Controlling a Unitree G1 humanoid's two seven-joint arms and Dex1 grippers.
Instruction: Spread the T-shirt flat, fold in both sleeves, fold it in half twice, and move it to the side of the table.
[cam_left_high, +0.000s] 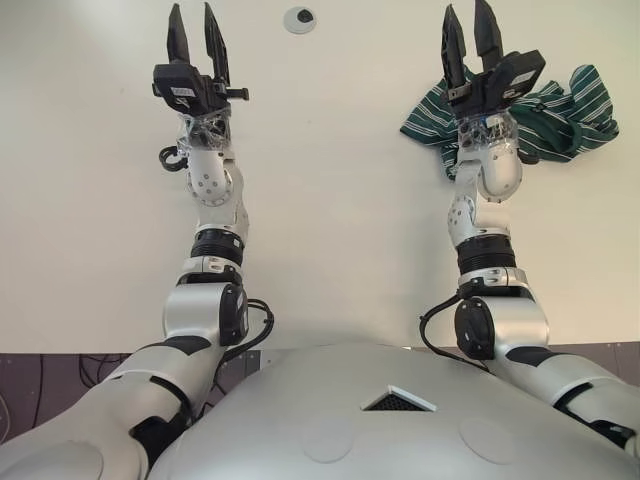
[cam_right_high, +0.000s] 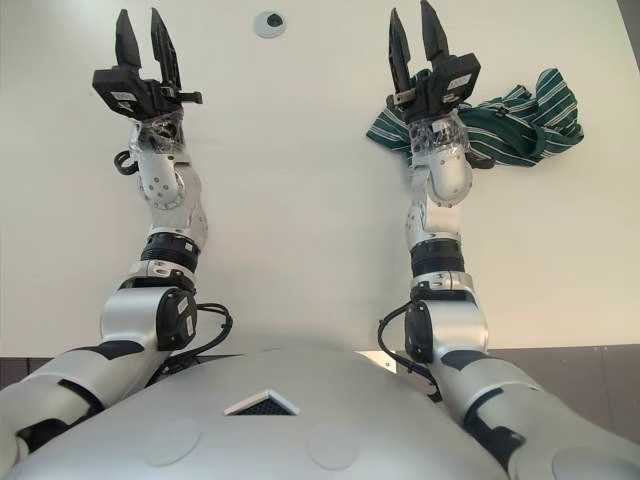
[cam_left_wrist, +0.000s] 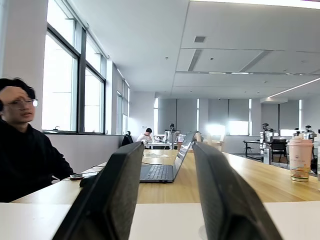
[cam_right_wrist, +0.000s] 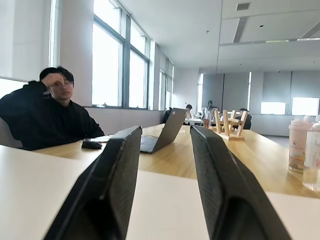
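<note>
Green white-striped T-shirt (cam_left_high: 568, 112) lies bunched up on white table (cam_left_high: 340, 180)

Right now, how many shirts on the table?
1. A green striped T-shirt lies bunched at the far right of the table, beside the open right hand; that hand hides part of it.

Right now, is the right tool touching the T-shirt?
Cannot tell. In the left eye view the right tool overlaps the T-shirt at its base, but no view shows contact or a gap.
</note>
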